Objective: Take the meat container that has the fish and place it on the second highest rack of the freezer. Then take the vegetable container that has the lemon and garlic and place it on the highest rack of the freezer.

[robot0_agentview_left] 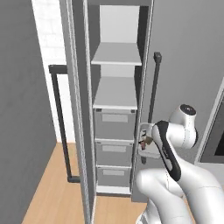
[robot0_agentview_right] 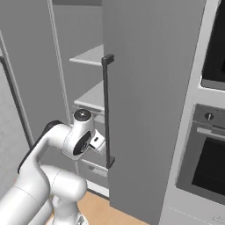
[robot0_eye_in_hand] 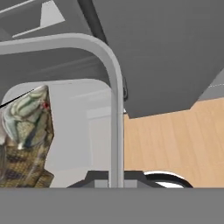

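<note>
Clamped on the rim of the meat container [robot0_eye_in_hand: 114, 109] with the fish [robot0_eye_in_hand: 27, 140], the tool [robot0_agentview_left: 144, 142] is held near the freezer [robot0_agentview_left: 116, 94] drawers, where the door edge could be clipped.

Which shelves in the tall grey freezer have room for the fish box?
Both light-grey shelves of the freezer are bare: the upper one and the one just above the grey drawers. It is crowded lower down, where the drawers stack.

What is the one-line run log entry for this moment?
jaws: shut on meat container | fish: in container | freezer: door open | racks: bare
</note>
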### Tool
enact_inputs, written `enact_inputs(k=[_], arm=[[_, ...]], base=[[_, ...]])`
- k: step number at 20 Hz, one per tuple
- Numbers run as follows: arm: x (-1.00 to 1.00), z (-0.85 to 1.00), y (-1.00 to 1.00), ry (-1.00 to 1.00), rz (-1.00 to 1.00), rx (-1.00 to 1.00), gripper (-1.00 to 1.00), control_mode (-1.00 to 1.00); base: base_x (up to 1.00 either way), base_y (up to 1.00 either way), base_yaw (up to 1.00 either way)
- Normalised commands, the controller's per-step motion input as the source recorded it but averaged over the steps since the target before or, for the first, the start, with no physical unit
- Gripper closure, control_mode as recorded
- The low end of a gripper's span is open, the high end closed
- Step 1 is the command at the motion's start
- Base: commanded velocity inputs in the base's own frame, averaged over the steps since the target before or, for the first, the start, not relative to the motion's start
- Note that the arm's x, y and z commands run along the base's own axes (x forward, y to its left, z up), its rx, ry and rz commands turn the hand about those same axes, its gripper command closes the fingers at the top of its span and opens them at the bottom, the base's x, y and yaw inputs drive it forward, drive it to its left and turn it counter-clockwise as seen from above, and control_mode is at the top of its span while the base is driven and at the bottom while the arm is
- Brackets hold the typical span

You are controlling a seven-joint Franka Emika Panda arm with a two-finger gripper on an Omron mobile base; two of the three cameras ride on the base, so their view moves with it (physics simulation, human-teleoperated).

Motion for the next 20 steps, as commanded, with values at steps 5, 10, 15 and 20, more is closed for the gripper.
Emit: enact_inputs(k=[5, 10, 15, 20], arm=[[0.00, 0.00, 0.00, 0.00, 0.00, 0.00, 1.00, 1.00], [0.00, 0.00, 0.00, 0.00, 0.00, 0.00, 1.00, 1.00], [0.00, 0.00, 0.00, 0.00, 0.00, 0.00, 1.00, 1.00], [0.00, 0.00, 0.00, 0.00, 0.00, 0.00, 1.00, 1.00]], base=[[0.10, 0.69, 0.00], [0.02, 0.23, 0.00], [0.00, 0.00, 0.00], [0.00, 0.00, 0.00]])
